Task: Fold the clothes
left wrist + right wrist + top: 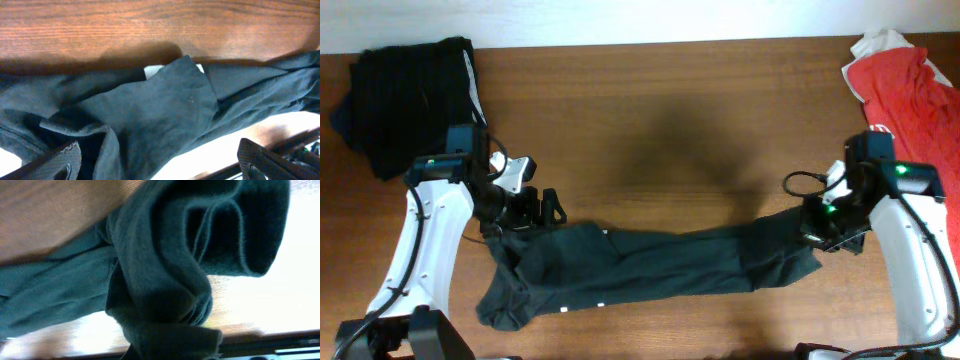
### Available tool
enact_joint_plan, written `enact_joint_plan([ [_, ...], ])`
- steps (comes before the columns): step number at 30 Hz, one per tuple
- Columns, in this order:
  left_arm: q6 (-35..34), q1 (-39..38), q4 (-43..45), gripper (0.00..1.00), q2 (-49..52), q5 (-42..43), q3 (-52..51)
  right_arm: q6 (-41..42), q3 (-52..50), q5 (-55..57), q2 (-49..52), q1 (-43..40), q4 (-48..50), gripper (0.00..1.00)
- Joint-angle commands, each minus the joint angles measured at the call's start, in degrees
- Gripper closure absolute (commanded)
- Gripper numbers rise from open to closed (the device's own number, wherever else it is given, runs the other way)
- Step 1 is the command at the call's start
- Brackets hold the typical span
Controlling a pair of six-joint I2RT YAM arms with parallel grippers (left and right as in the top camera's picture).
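Observation:
The dark grey-green T-shirt lies stretched in a long twisted band across the front of the table, with no lettering showing. My left gripper is over its left end. In the left wrist view its fingers are wide apart with a fold of the shirt lying between them. My right gripper is at the shirt's right end. In the right wrist view the cloth bunches tightly into the jaws and hides the fingers.
A pile of black folded clothes sits at the back left corner. A red and white garment lies at the back right. The brown wooden table shows between them, and its front edge is just below the shirt.

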Motion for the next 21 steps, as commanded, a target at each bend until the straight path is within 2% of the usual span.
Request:
enact_joint_plan([
  [1,-5.11,-0.13,1.92,0.01,-0.98,-3.67,0.79,2.95,-0.59,-4.90,-0.48,15.80,2.49,0.96],
  [3,-10.47,-0.11,2.82,0.01,-0.98,-10.12,0.81,7.02,-3.23,-4.87,-0.42,26.95,8.31,0.96],
  [4,-10.45,-0.11,3.02,0.01,-0.98,-10.47,0.79,10.91,-5.27,-4.85,0.13,33.27,12.31,0.96],
  [7,-10.43,-0.11,2.97,0.01,-0.98,-10.49,0.81,17.38,-9.44,-4.87,2.60,42.58,20.59,0.95],
  [11,-10.43,-0.11,2.91,0.01,-0.98,-10.47,0.79,22.51,-10.34,-4.85,8.33,49.22,31.32,0.91],
  [12,-10.40,-0.11,2.54,0.01,-0.98,-10.49,0.79,22.58,-10.32,-4.81,9.90,49.88,33.11,0.84],
  [13,-10.40,-0.11,2.51,0.01,-0.98,-10.49,0.79,22.58,-10.32,-4.90,10.99,49.92,34.21,0.73],
  [14,-10.40,-0.11,2.40,0.01,-0.98,-10.47,0.79,22.56,-10.32,-4.66,12.68,49.90,35.69,0.31],
  [15,-10.40,-0.11,2.32,0.01,-0.98,-10.49,0.79,21.94,-10.14,-4.22,12.72,49.57,35.67,0.18],
  [16,-10.40,-0.11,2.27,0.01,-0.98,-10.49,0.79,20.94,-8.94,-4.24,12.28,48.96,33.81,0.14],
  [18,-10.40,-0.11,2.05,0.01,-0.98,-10.49,0.79,14.05,0.04,-4.17,10.93,45.07,19.69,0.00],
  [20,-10.40,-0.11,1.42,0.01,-0.98,-10.49,0.79,7.39,6.36,-3.80,10.91,41.24,7.50,0.01],
  [21,-10.40,-0.11,1.42,0.01,-0.98,-10.47,0.79,4.92,5.97,-3.85,10.95,40.48,5.38,0.04],
])
